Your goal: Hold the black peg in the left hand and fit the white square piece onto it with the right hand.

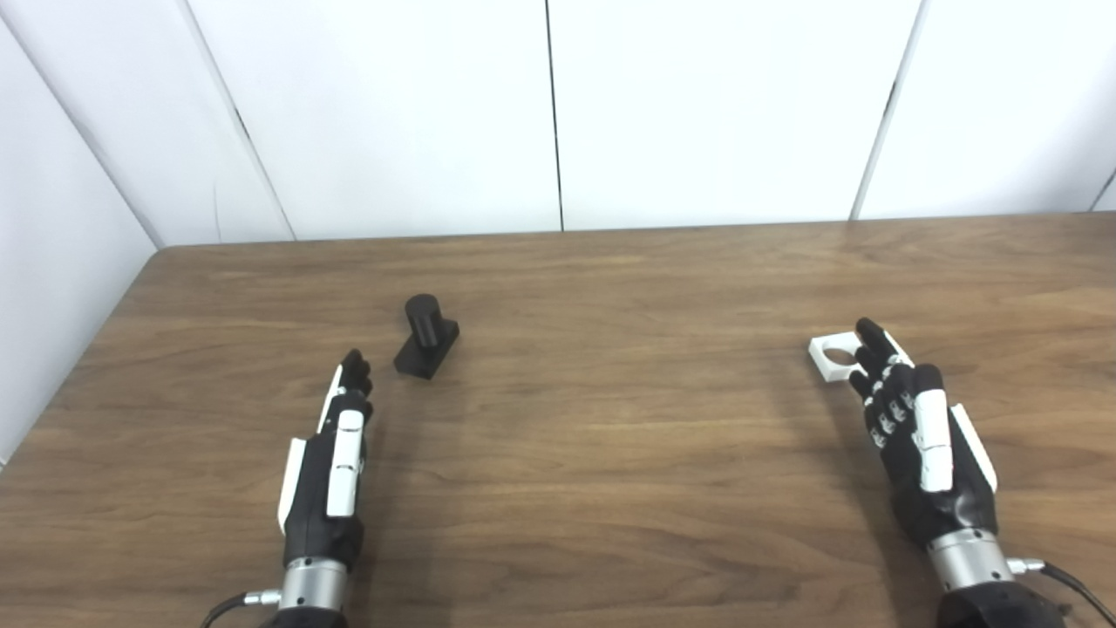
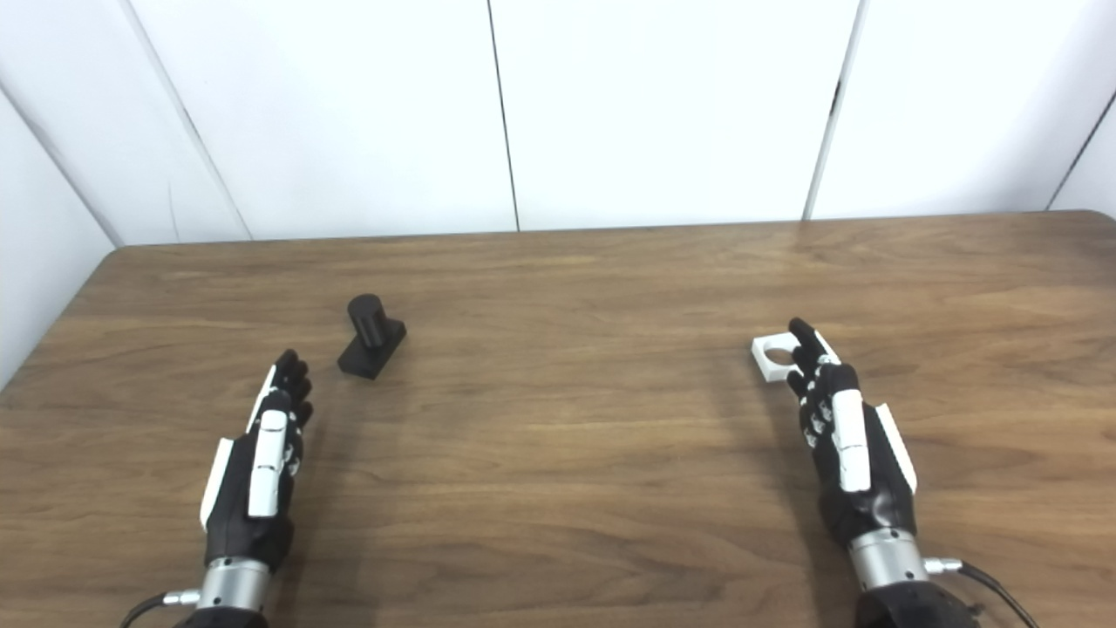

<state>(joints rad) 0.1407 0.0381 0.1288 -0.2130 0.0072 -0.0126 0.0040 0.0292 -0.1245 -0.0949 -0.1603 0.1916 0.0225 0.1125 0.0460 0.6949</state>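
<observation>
The black peg (image 1: 425, 336), a short cylinder on a square base, stands on the wooden table (image 1: 610, 453) left of centre. My left hand (image 1: 331, 462) is open and empty, fingers stretched out, its fingertips a little short of the peg and to its left. The white square piece (image 1: 839, 356) with a round hole lies flat at the right. My right hand (image 1: 915, 436) is open, fingers stretched forward over the piece's near right part, partly hiding it. I cannot tell whether the fingertips touch it. The peg (image 2: 372, 336) and the piece (image 2: 774, 354) also show in the right eye view.
White wall panels (image 1: 558, 113) stand right behind the table's far edge. The table's left edge (image 1: 78, 366) runs diagonally well away from my left arm. Cables hang off both wrists at the bottom of the picture.
</observation>
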